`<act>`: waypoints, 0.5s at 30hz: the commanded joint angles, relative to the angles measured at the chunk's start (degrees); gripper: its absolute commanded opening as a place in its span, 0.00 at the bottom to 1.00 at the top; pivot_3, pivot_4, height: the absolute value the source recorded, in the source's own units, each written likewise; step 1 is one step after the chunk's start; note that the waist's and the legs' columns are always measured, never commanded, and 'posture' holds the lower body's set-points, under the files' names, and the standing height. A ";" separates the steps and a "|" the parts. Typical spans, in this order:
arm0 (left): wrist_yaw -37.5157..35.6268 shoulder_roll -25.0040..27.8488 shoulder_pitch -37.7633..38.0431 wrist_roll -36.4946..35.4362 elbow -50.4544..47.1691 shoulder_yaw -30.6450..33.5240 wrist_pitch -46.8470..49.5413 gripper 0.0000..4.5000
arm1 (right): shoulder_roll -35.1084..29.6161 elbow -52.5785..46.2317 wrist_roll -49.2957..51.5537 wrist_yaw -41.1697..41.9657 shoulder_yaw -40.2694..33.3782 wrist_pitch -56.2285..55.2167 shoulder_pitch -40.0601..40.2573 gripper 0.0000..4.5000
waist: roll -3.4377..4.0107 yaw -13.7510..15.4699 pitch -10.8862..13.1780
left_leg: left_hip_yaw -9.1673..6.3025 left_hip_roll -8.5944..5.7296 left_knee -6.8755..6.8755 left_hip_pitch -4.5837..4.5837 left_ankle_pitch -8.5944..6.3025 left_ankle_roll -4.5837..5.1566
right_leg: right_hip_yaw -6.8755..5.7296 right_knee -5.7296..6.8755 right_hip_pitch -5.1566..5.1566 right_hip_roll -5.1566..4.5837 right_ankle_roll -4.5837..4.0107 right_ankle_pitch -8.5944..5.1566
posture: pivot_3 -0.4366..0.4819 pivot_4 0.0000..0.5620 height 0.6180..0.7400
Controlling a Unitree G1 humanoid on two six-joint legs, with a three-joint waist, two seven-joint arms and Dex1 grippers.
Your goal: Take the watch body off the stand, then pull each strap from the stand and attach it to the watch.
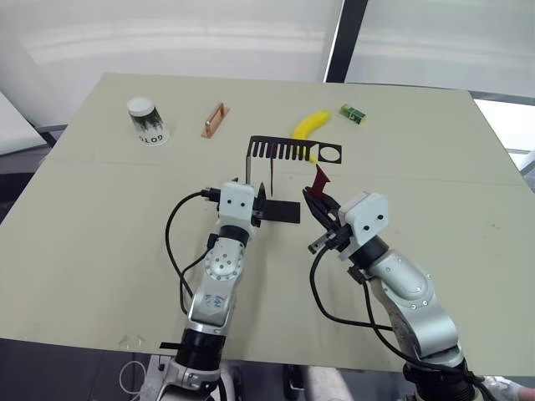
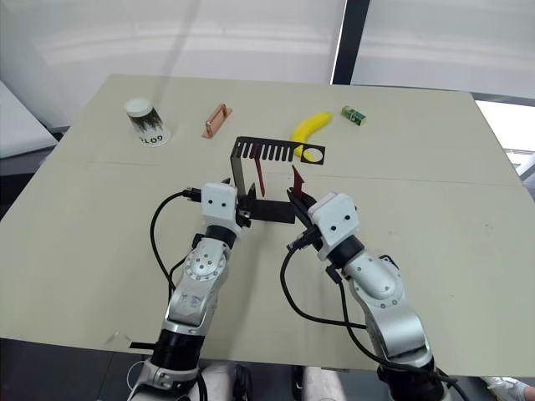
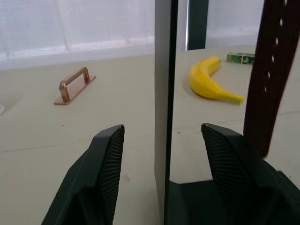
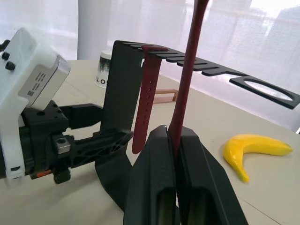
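Strap (image 4: pixel 190 70) is pinched upright in the right tool (image 4: pixel 174 140), just beside the stand (image 1: pixel 284 150). Left tool (image 3: pixel 161 136) is spread about the stand's upright back; another strap (image 4: pixel 146 93) is hung from the comb.

the stand (image 4: pixel 123 89) looks like thin sheet metal with a matt black finish; the straps (image 4: pixel 148 98) look like flexible rubbery plastic, dark red, smooth and dull, one punched with small holes; the left pincer (image 3: pixel 161 173) has black plastic fingers (image 3: pixel 105 168) with finely ribbed inner pads; the right pincer (image 4: pixel 172 154) is smooth black plastic with a slight sheen; the handle (image 3: pixel 74 86) is glossy copper-coloured metal; the banana (image 3: pixel 208 84) has smooth, waxy skin; the desk (image 1: pixel 100 209) is matt beige.
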 commanded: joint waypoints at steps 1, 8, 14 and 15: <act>-4.20 2.83 1.76 -1.75 -6.45 0.83 0.23 0.61 | -1.66 -3.87 3.65 3.10 -2.24 0.64 0.80 0.00 | 0.00 0.04 0.00 | 0.00 -0.01 0.00 0.01 0.00 0.00 | 0.00 0.00 0.00 -0.01 0.00 0.00 | 0.48 0.27 0.91; -22.46 15.10 8.41 -15.14 -12.54 7.53 0.69 0.61 | -4.73 -4.24 17.34 10.53 -8.68 3.65 2.97 0.00 | 0.00 -0.02 0.00 | -0.01 0.01 0.00 0.02 -0.02 0.01 | 0.02 0.02 0.01 -0.01 -0.01 -0.01 | 0.48 0.27 0.91; -43.76 31.85 8.33 -28.61 -10.15 13.36 1.98 1.00 | -9.35 -4.67 30.22 15.52 -13.74 9.57 6.91 0.00 | 0.02 0.10 0.01 | -0.02 0.00 0.03 0.02 -0.03 0.01 | -0.02 0.04 0.01 -0.05 -0.08 -0.04 | 0.48 0.27 0.91; -45.96 33.50 7.65 -31.74 -9.24 15.06 3.73 1.00 | -10.32 -4.94 32.98 16.21 -14.25 11.37 7.53 0.00 | 0.02 0.11 0.01 | -0.03 0.00 0.03 0.02 -0.04 0.02 | -0.02 0.03 0.01 -0.05 -0.08 -0.04 | 0.48 0.27 0.91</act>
